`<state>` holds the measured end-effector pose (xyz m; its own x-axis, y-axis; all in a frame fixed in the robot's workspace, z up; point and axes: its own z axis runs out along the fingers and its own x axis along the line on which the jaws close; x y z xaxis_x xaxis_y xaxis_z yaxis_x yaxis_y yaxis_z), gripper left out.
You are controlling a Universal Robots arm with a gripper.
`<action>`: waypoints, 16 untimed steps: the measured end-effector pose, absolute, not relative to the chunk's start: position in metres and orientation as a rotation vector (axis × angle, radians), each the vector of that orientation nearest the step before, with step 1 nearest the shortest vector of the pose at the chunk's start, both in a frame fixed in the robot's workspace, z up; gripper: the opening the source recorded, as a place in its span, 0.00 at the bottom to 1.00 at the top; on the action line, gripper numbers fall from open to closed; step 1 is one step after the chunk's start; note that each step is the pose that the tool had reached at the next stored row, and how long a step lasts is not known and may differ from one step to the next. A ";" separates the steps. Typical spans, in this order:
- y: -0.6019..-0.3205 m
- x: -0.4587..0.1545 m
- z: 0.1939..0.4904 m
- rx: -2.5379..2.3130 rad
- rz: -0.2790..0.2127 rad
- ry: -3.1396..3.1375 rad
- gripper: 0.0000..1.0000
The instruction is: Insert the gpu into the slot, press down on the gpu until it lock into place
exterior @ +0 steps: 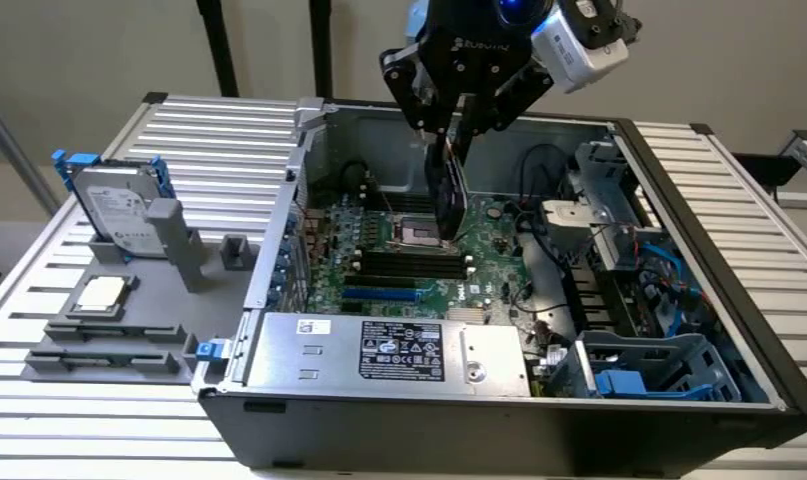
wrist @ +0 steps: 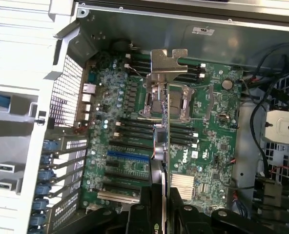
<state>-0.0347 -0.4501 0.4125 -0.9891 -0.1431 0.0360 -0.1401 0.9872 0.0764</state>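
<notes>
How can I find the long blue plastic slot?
Look inside the big open black computer case at the flat green circuit board. On it lies the long narrow plastic slot; it is bright blue, while the parallel memory slots beside it are black.

Surface (exterior: 216, 130): slatted metal; carries the computer case (exterior: 510, 440) and a grey holder (exterior: 110, 350).
Computer case: lies on its side, open upward.
Motherboard (wrist: 217, 146): green, flat inside the case.
Memory slots (wrist: 134, 129): black, parallel, beside the processor socket (wrist: 181, 105).
Power supply (exterior: 390, 350): silver box with a black label, at the near case wall.
Hard drive (exterior: 116, 210): grey with blue rails, upright in the holder, outside the case.
Processor chip (exterior: 100, 293): flat on the holder, near the hard drive.
</notes>
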 end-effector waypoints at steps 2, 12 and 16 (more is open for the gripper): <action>-0.450 -0.035 0.412 0.276 -0.113 -3.086 0.26; -0.450 -0.035 0.409 0.558 -0.104 -3.057 0.26; -0.450 -0.035 0.407 0.672 -0.099 -3.043 0.26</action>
<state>-0.0346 -0.4501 0.4075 -0.9068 -0.4215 0.0096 -0.4199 0.9051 0.0673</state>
